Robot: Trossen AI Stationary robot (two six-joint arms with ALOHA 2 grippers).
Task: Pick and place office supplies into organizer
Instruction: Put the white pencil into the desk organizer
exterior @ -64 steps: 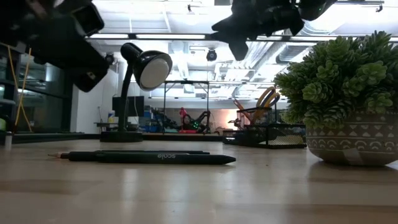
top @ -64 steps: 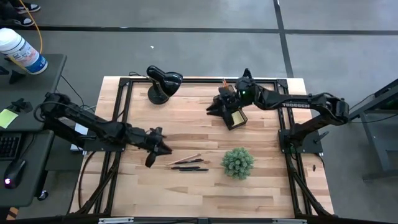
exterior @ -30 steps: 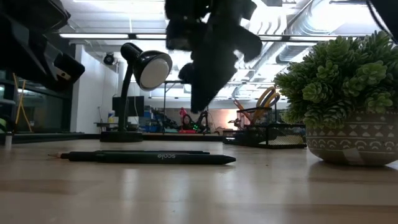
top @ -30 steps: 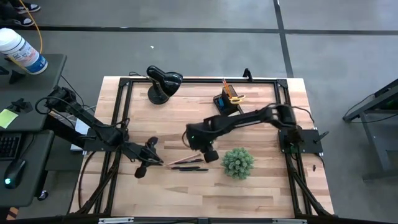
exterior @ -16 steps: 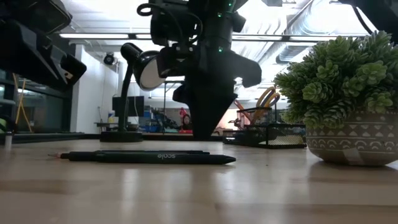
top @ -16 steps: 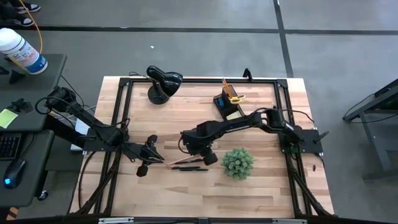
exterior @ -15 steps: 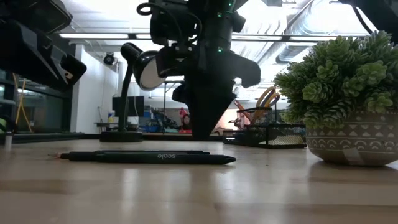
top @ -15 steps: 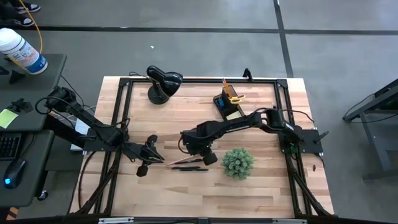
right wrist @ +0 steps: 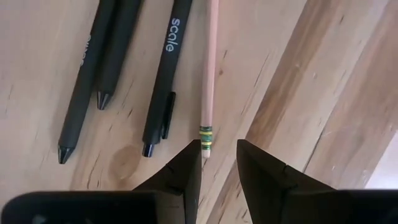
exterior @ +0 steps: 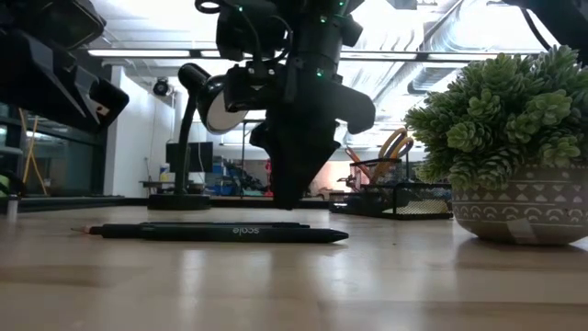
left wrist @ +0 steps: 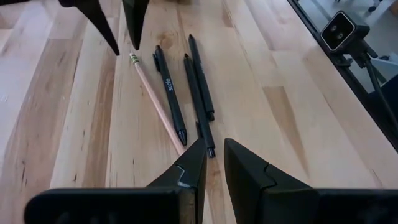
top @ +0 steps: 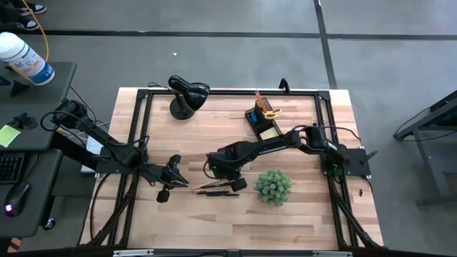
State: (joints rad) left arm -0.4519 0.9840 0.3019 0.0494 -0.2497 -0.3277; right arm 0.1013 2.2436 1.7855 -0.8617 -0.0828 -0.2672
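Two grippers flank your small cluster of supplies on the table (top: 300,214). On the left, your left gripper (top: 174,181) hovers by the near ends of the pens, its fingers (left wrist: 189,168) parted by a narrow gap with nothing between them. Just right of it lie three black pens (top: 221,188) and a wooden pencil (top: 213,182), side by side on the wood, the pencil farthest from you. Your right gripper (top: 223,173) points down over the pencil's eraser end, its fingers (right wrist: 186,163) released and slightly apart, empty, with the eraser tip just ahead of the gap. Right of the pens stands the green spiky plant (top: 273,186). Far from you, the black organizer (top: 263,120) already holds the yellow-handled scissors (top: 267,109), with the yellow sticky-note pad (top: 269,133) in its lower tray. The desk lamp (top: 186,95) stands at the far left.
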